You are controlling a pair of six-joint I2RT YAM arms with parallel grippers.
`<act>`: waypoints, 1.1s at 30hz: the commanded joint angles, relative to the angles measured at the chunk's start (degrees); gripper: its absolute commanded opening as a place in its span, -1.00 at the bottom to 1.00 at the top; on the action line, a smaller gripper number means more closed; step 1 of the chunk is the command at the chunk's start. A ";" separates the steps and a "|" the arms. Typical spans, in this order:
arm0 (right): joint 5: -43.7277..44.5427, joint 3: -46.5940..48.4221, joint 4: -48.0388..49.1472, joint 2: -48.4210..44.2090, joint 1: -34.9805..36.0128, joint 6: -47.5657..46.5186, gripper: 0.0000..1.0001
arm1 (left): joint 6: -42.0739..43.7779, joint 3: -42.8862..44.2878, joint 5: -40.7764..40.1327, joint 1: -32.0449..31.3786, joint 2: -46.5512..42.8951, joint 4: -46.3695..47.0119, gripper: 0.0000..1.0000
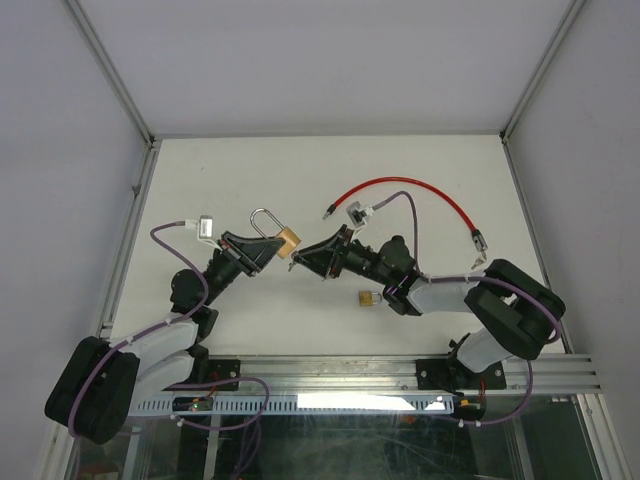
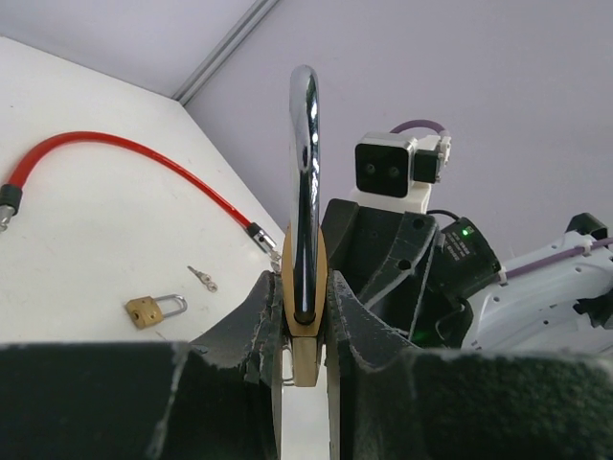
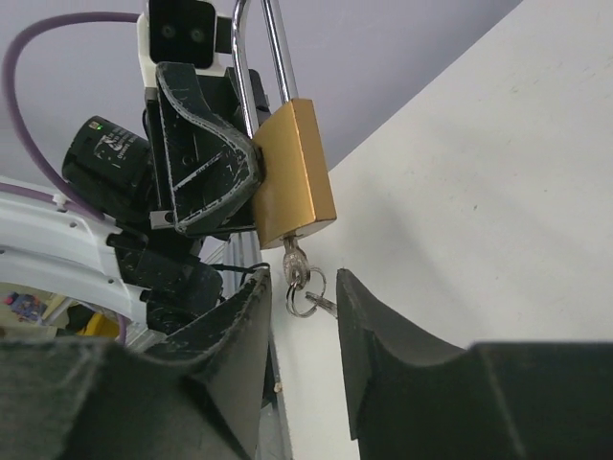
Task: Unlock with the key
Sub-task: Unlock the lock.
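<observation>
- Left tool (image 2: 305, 311) is clenched on the brass padlock (image 3: 295, 172), held off the counter (image 1: 400, 170).
- Key (image 3: 295, 259) sits in its keyhole, at the body's 6 o'clock.
- Right tool (image 3: 305, 284) is released, its jaws parted either side of the key.

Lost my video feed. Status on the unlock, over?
Left gripper shut on padlock. Key seated in keyhole. Right gripper open, jaws either side of key ring, not gripping. Nothing blocking.

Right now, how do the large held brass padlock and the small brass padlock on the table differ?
Large brass padlock sits clamped in the left gripper; small brass padlock lies free on the table. Large has a key in its keyhole; small shows none. Both brass, steel shackles.
</observation>
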 commanded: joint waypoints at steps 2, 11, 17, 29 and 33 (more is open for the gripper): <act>-3.65 0.82 10.24 1.75 -0.69 2.75 -0.44 | -3.25 -0.26 1.08 0.30 0.11 14.07 -1.00; -8.89 2.61 18.64 6.30 -0.98 7.65 -1.00 | -4.44 -0.63 1.28 0.32 0.85 16.66 -1.00; -11.58 5.32 20.26 7.61 -1.73 8.39 -1.00 | -5.62 -1.78 2.52 0.18 3.45 19.11 -1.00; -15.05 12.10 13.00 8.22 -3.68 12.14 -1.00 | -1.33 -2.55 2.16 -2.29 6.48 22.71 -1.00; -14.86 12.33 11.80 8.80 -3.86 12.53 -1.00 | -2.30 -1.40 -0.51 -2.08 4.20 19.82 -1.00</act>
